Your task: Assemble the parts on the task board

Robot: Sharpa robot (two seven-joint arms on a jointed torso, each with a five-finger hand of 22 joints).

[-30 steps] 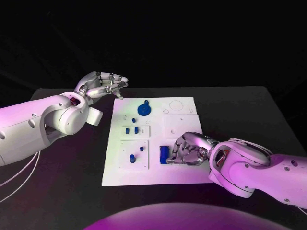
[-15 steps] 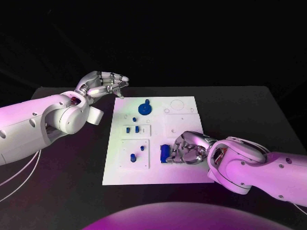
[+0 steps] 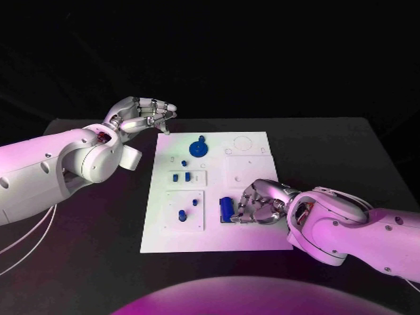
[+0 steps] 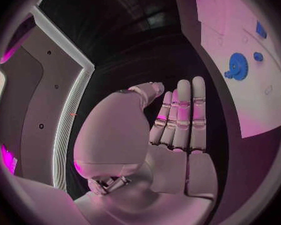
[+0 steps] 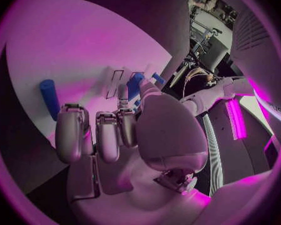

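Right hand (image 3: pixel 255 205) low over near part of task board (image 3: pixel 252 241), fingers (image 5: pixel 72 132) curled beside blue cylinder (image 3: pixel 225 208); whether they pinch it, cannot tell. Risk: loose cylinder rolls off across board if fingers nudge it; tilted entry would jam it at its socket. Left hand (image 3: pixel 139 115) raised beyond board's far left corner, fingers (image 4: pixel 181 110) bent inward, holding nothing. Blue gear (image 3: pixel 197 147) seated at far end of board. Recessed panels at board's left edge: small blue pegs (image 3: pixel 181 177) in middle one, further blue pieces (image 3: pixel 182 214) in near one. Board lies on black desk (image 3: pixel 342 147).

task board (image 3: pixel 252 239): 1 | blue parts (image 3: pixel 197 147): at least 7 (small ones hard to count) | hands (image 3: pixel 142 115): 2
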